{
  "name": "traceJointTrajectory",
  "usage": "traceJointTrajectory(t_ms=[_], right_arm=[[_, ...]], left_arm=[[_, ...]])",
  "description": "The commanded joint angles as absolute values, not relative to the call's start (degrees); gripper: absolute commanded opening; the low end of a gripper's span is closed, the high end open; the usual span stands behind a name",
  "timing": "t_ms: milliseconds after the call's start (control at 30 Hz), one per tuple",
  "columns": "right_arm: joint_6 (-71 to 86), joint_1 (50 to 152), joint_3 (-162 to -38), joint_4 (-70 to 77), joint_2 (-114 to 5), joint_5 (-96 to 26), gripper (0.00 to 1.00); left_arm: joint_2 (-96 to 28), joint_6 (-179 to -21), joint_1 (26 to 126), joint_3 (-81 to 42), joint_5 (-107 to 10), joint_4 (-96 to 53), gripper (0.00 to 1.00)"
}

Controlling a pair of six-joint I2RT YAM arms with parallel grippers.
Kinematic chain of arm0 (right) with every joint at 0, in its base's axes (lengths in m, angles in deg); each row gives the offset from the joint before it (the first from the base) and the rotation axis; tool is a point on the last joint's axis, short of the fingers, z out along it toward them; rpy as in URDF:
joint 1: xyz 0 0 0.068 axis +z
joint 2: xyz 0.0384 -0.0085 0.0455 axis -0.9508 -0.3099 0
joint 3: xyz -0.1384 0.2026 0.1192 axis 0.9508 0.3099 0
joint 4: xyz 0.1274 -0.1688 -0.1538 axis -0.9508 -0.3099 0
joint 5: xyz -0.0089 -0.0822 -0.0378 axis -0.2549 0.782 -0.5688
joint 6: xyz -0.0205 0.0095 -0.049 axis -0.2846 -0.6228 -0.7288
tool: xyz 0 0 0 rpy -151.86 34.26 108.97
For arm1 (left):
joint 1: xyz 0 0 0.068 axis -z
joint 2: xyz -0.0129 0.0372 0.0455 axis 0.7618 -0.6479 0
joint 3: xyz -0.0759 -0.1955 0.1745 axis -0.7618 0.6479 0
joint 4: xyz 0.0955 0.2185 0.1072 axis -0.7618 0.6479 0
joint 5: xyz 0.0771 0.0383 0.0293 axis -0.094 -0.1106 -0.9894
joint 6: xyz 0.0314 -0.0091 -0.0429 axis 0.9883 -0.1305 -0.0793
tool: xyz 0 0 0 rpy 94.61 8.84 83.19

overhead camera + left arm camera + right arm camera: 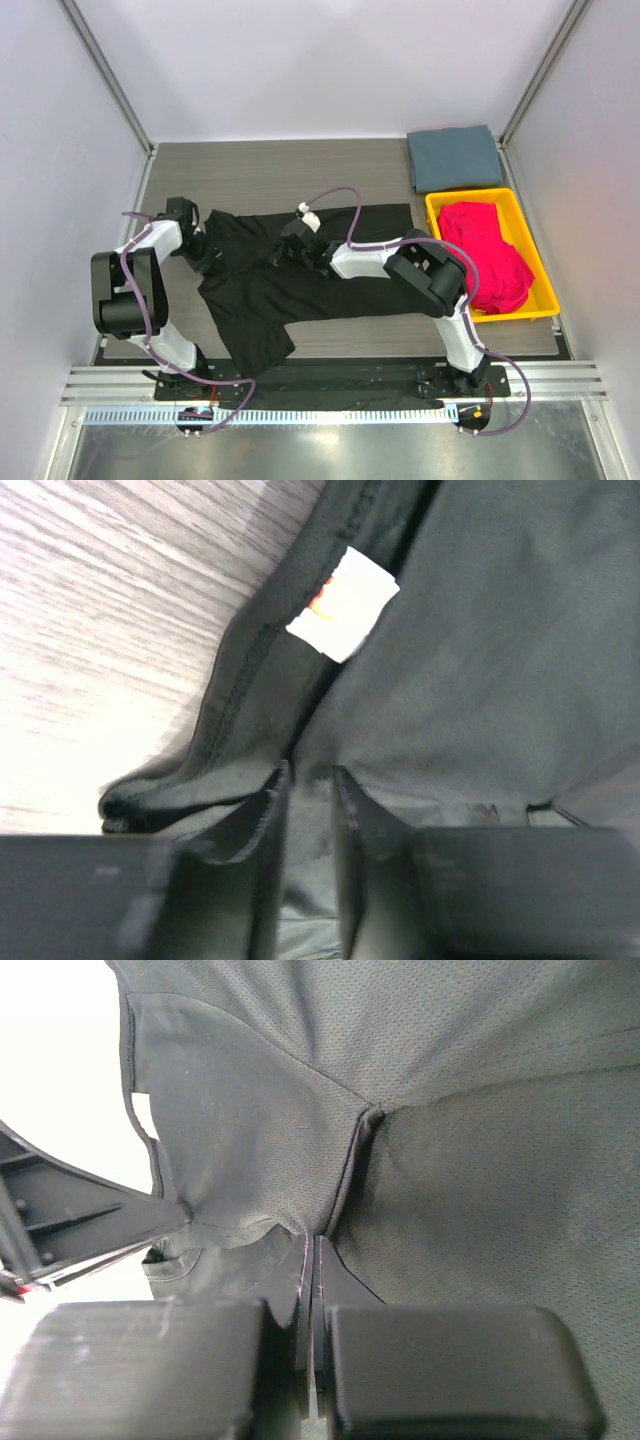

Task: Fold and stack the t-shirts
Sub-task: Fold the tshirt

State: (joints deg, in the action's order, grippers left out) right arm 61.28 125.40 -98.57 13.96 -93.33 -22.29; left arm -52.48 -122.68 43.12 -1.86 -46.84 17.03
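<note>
Black short-sleeved cloth t-shirt [300, 290] spread over the grey wood-grain counter [270, 175], left of the yellow plastic tray [468, 196]. Hem end near the tray's left wall, collar end farthest from the tray, one sleeve angled toward the near counter edge. Somewhat rumpled around the collar, flatter toward the tray.

Left jaws down at the collar end, well left of the tray, on the white-and-black left arm [150, 270]. In the left wrist view, narrowly parted, with the black shirt [500, 680] showing in the gap between the dark fingers [265, 820]: still closing, not yet gripping the cloth. Small white neck label with a red mark [343, 605] just beyond the fingertips, beside the stitched collar edge, bare counter [100, 630] past it.

Right jaws on the right arm [420, 270], left of the tray and nearer to it than the left jaws, low over the shirt's upper body. In the right wrist view, pressed together, fingers [305, 1300] pinching the black fabric [480, 1160], a seam and creases running into the pinch.

Slate grey-blue folded cloth t-shirt [455, 157] flat on the counter just behind the tray's far wall. Magenta-red cloth t-shirts [490, 255] heaped inside the tray.
</note>
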Motion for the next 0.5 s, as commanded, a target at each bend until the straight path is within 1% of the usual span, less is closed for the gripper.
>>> traceJointTrajectory(t_ms=[0, 100, 133, 467], right_arm=[[61.9, 125.2, -98.6, 17.3, -89.7, -22.9, 0.01], [61.6, 125.0, -99.0, 17.0, -89.8, -23.6, 0.01], [61.4, 125.0, -99.1, 16.8, -89.8, -23.7, 0.01], [60.2, 123.9, -98.3, 16.5, -88.4, -24.3, 0.01]], left_arm=[[-54.4, -123.5, 43.2, -2.4, -46.4, 15.1, 0.21], [-53.0, -123.3, 43.3, -2.3, -48.1, 15.8, 0.07], [-51.4, -123.0, 43.4, -2.3, -48.9, 16.0, 0.0], [-44.1, -123.8, 45.7, -2.1, -50.9, 19.6, 0.0]])
